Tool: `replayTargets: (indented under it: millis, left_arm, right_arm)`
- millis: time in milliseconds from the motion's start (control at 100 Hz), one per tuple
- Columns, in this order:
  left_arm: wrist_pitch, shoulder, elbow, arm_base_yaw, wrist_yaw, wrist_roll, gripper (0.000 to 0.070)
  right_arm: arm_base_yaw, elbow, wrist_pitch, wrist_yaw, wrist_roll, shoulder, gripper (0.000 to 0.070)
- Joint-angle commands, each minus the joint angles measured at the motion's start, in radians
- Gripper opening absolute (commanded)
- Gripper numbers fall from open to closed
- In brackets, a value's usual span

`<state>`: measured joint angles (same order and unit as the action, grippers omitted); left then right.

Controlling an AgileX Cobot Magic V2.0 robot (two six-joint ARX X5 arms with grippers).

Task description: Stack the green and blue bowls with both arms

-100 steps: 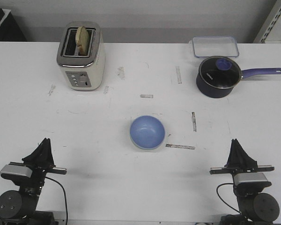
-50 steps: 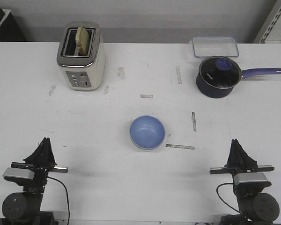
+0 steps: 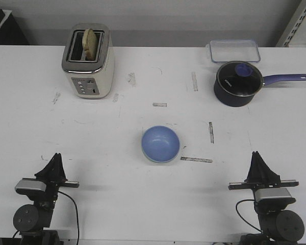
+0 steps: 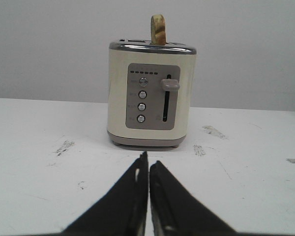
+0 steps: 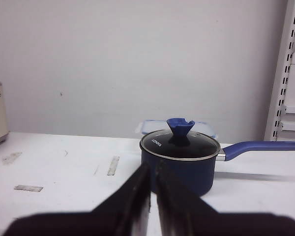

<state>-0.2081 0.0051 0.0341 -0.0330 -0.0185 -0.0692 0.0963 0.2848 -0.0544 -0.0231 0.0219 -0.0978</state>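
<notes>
Blue bowl [image 3: 160,144] mid-table, nested on a pale rim — green one presumably, hard to tell. Left gripper [image 3: 55,162] and right gripper [image 3: 257,161] clenched, empty — well apart from it.

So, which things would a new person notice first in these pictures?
Probably the blue bowl, alone near the middle of the white table. Next, the cream toaster with bread in it at the far left, and the dark blue saucepan with its glass lid at the far right.
</notes>
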Motion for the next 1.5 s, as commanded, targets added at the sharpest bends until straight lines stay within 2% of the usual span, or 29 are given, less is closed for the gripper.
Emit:
replayTargets:
  millis: [0,160,350,510,670,960,1490]
  left_arm:
    - [-0.003,-0.002,-0.022,0.0,-0.002,0.007,0.0002]
    - [0.017,-0.002,-0.022,0.0,0.001,0.044,0.0001]
    - [0.043,-0.002,-0.022,0.0,0.002,0.05,0.0002]
    - [0.059,-0.002,-0.022,0.0,0.032,0.051,0.0002]
    - [0.05,-0.002,-0.022,0.0,0.094,0.055,0.0001]
    - [0.077,-0.002,-0.022,0.0,0.06,0.058,0.0001]
    - [0.08,-0.002,-0.022,0.0,0.061,0.058,0.0002]
  right_arm:
    - [-0.001,0.002,0.009,-0.003,0.002,0.001,0.0013]
    - [-0.001,0.002,0.009,-0.003,0.002,0.001,0.0013]
    - [-0.001,0.002,0.009,-0.003,0.002,0.001,0.0013]
    - [-0.001,0.002,0.009,-0.003,0.001,0.001,0.0013]
    - [-0.001,0.002,0.009,-0.003,0.002,0.001,0.0013]
    - [-0.001,0.002,0.009,-0.003,0.001,0.001,0.0013]
    - [-0.001,0.002,0.009,-0.003,0.002,0.001,0.0013]
